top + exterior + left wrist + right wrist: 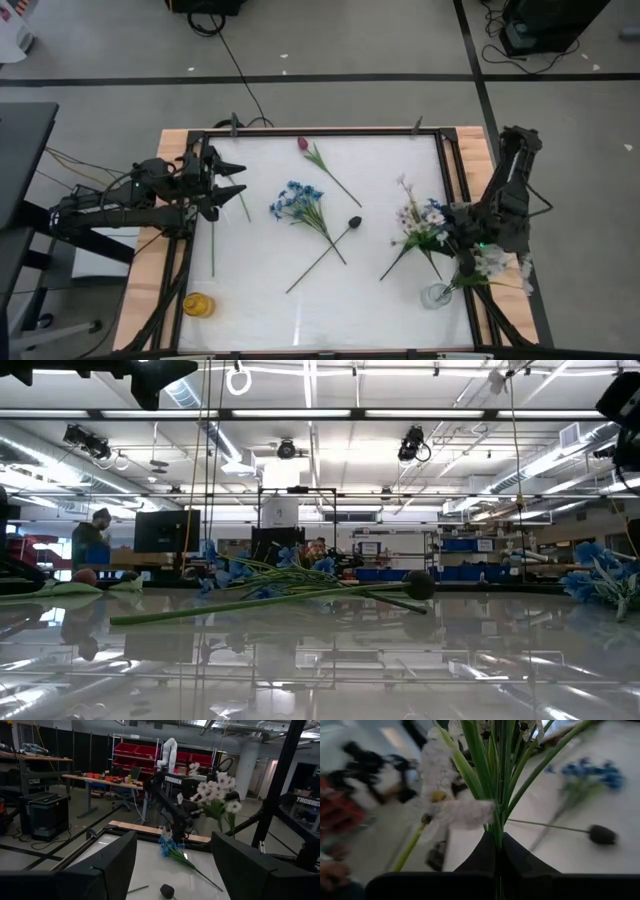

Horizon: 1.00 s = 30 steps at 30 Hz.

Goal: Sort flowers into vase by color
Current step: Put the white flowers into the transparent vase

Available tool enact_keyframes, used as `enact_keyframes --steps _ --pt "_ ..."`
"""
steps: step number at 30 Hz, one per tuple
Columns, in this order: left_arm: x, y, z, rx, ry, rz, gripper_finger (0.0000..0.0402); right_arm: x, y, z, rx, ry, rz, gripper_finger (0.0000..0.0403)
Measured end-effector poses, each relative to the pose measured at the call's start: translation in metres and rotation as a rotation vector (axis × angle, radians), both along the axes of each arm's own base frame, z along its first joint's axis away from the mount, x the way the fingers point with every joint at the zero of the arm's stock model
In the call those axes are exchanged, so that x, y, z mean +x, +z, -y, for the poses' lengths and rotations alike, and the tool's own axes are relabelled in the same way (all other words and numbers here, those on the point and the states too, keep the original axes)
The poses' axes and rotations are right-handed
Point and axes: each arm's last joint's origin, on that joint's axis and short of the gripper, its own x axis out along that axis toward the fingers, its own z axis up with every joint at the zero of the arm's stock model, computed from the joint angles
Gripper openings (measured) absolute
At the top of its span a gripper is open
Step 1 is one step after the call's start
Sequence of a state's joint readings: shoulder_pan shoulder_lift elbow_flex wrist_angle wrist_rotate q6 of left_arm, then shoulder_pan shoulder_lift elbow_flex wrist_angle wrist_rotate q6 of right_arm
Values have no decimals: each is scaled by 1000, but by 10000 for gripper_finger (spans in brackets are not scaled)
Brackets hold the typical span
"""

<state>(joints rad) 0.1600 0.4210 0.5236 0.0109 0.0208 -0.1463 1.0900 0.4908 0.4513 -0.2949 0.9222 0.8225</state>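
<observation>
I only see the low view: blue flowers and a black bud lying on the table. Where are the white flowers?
Observer: The right gripper holds a white spray by its stems, fingers shut, at the table's right side.
Operator: Is there a vase near it?
Observer: Yes, a clear vase stands close by, near the right corner.
Operator: What about the other arm?
Observer: The left gripper hovers over the left side, open and empty.
</observation>
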Motion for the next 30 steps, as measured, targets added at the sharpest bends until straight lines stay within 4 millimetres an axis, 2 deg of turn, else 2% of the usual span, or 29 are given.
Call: enact_keyframes --steps 11,22,30 --pt "0 0 0 0 0 0 261 -15 12 9 51 157 289 12" --pt "0 0 0 0 0 0 261 -14 -13 1 47 282 335 12" --pt "0 0 0 0 0 0 261 -15 -15 -1 -21 361 399 12"
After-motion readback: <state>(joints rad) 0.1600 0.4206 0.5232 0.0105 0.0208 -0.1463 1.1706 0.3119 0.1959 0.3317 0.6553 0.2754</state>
